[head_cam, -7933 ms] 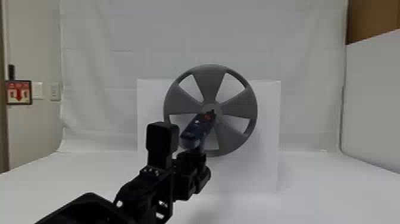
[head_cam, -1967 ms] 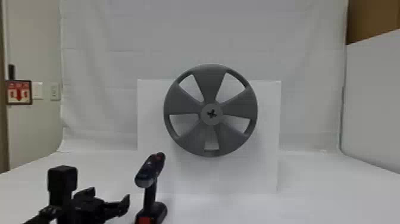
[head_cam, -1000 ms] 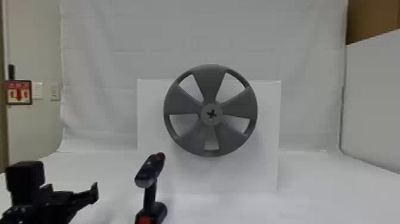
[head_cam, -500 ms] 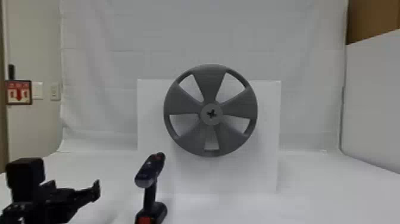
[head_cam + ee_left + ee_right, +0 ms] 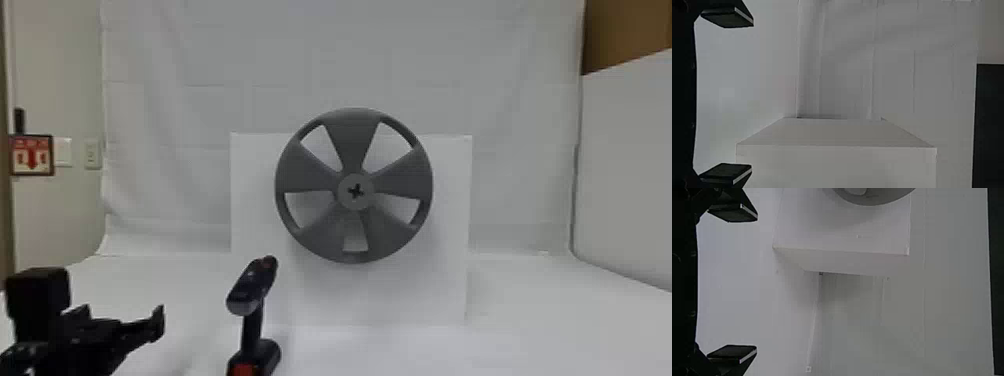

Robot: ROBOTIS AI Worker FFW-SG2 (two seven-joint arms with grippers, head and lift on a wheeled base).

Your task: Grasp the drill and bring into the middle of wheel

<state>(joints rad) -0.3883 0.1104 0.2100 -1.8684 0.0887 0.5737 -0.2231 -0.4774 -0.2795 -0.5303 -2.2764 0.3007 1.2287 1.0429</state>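
The wheel [image 5: 350,135] is mounted upright on the front of the white box [image 5: 252,210]. The drill [image 5: 252,320] is stood on its base on the white table [image 5: 525,325], nearer than the wheel and lower left of it. Farther left of the wheel, beside the drill but apart from it, the left gripper [image 5: 122,321] is seen, its fingers spread wide. In the right wrist view, the fingers of the right gripper [image 5: 757,284] are also held wide.
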